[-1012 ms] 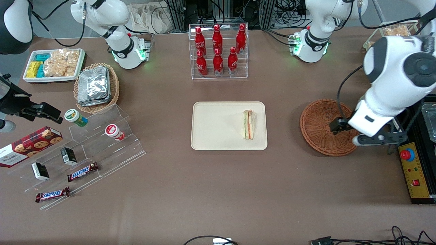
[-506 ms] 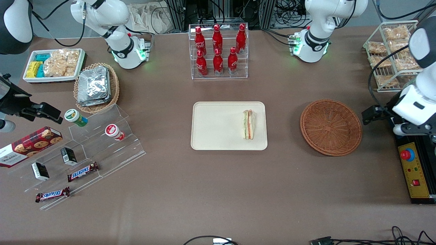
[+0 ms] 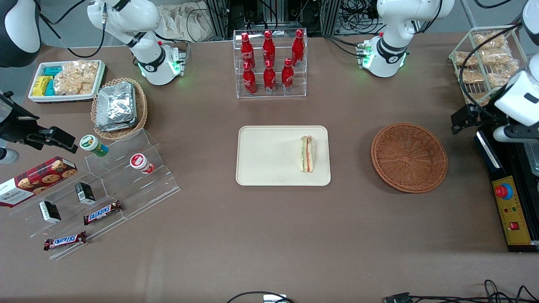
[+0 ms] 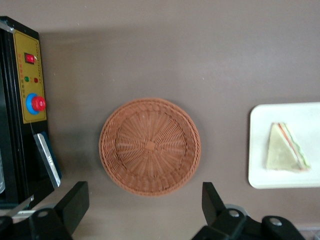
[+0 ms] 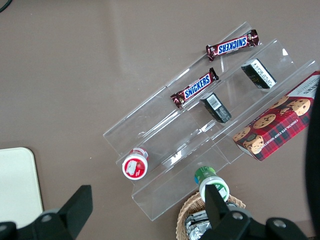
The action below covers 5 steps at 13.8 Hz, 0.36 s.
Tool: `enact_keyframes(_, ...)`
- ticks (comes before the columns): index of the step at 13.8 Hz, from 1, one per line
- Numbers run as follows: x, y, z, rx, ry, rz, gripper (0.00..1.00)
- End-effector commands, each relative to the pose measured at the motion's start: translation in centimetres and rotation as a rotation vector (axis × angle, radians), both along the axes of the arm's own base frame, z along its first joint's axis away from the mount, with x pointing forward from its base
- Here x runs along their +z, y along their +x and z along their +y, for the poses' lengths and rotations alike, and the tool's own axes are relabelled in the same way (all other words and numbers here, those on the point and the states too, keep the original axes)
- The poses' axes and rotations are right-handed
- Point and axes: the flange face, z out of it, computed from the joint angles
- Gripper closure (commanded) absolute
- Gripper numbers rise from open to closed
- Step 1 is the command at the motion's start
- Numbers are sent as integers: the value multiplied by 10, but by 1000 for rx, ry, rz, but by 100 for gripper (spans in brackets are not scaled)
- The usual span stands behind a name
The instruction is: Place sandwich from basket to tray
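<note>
sandwich (image 3: 308,153) set on edge on tray (image 3: 269,168), so task judged done | basket (image 3: 409,157) emptied | gripper (image 4: 142,210) held high above basket; fingers spread, nothing gripped

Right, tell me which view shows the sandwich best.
The front view: the sandwich lies whole on the tray, filling layers visible. The left wrist view shows it flat-on, above the open gripper. The right wrist view shows none of it.
</note>
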Motion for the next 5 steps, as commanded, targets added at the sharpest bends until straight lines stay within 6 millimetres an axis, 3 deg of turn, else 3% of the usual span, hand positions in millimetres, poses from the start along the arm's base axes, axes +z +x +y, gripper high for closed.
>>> enact_keyframes(1, 16, -17, 4, 2, -16, 8, 0)
enact_keyframes(5, 19, -21, 10, 13, -35, 13, 0)
